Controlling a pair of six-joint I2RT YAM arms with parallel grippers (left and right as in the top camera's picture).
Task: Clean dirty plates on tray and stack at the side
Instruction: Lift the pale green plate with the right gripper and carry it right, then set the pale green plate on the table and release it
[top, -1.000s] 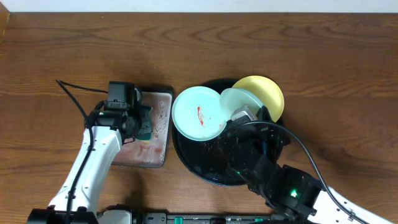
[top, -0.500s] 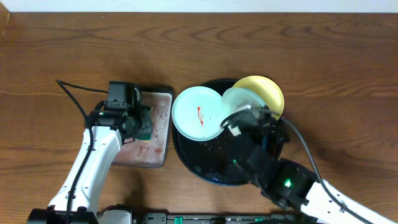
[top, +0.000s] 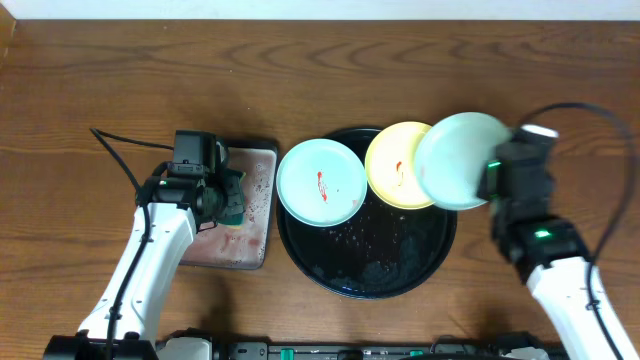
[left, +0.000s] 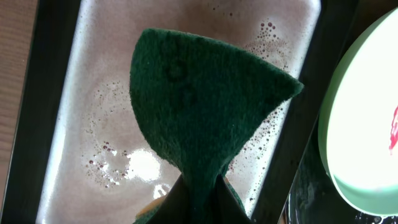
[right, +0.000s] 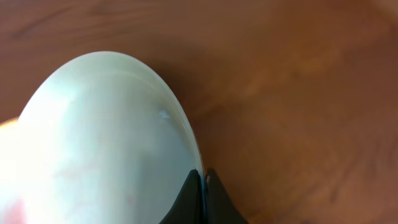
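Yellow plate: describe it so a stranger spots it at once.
Find the round black tray mid-table. At its upper right rim sits the yellow plate, between the left mint plate and the right mint plate overlapping it. It alone is yellow.

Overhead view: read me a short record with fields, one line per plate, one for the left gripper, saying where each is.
held plate: mint-blue plate, rim pinched in right gripper, over the right rim of the black tray
yellow plate: on tray, red smear, partly hidden by held plate
left mint plate: overlaps tray's left rim, red smear at centre
left gripper: shut on green sponge above rectangular tray
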